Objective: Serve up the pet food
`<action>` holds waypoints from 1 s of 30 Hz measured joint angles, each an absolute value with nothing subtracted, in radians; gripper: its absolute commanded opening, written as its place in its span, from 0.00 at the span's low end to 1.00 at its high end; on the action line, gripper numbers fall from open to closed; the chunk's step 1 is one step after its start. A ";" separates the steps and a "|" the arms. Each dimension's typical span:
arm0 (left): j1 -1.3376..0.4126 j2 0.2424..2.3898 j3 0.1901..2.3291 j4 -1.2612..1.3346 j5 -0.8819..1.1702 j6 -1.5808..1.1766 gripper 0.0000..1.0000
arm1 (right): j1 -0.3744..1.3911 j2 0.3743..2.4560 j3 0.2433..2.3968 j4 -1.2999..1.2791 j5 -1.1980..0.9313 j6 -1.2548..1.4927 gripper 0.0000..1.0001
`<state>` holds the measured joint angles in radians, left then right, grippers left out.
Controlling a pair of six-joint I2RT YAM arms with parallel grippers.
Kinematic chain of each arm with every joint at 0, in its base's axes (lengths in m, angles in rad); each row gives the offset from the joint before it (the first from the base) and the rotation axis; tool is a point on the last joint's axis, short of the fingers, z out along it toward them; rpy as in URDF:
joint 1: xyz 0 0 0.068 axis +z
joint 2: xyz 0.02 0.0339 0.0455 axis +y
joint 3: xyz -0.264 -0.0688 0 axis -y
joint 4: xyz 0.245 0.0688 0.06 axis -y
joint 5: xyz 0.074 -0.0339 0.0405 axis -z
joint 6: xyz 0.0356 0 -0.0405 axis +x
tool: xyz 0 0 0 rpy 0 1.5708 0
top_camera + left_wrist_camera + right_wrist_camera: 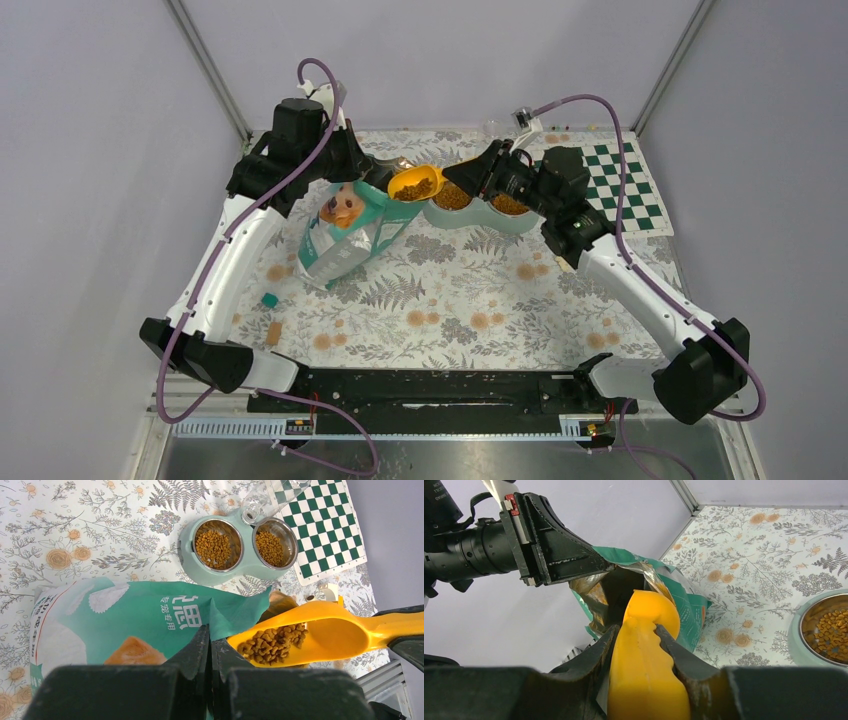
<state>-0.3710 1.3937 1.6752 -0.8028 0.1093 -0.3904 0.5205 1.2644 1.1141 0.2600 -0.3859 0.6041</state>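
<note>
My left gripper [210, 632] is shut on the rim of the teal food bag [348, 228] and holds its mouth open at the back left. My right gripper [634, 630] is shut on the handle of the yellow-orange scoop [415, 183]. The scoop [320, 635] carries a heap of brown kibble [272, 642] and hovers just outside the bag's mouth, left of the mint double bowl [470, 215]. Both steel bowls hold kibble [214, 547] [270, 547]. In the right wrist view the scoop [649, 655] points at the open bag [624, 587].
A green-and-white chequered mat [612, 185] lies at the back right, to the right of the bowls. A clear water bottle [265, 500] stands on the bowl stand. Small teal and orange bits [270, 300] lie on the floral cloth near the left arm.
</note>
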 measured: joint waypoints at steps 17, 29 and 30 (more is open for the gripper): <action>-0.367 1.389 1.675 -0.807 0.105 -0.390 0.00 | 0.503 1.259 0.900 0.561 -0.288 1.108 0.00; -0.359 1.385 1.675 -0.806 0.098 -0.390 0.00 | 0.432 1.259 0.768 0.871 -0.224 1.405 0.00; -0.358 1.384 1.675 -0.806 0.097 -0.390 0.00 | 0.425 1.261 0.760 0.897 -0.223 1.419 0.00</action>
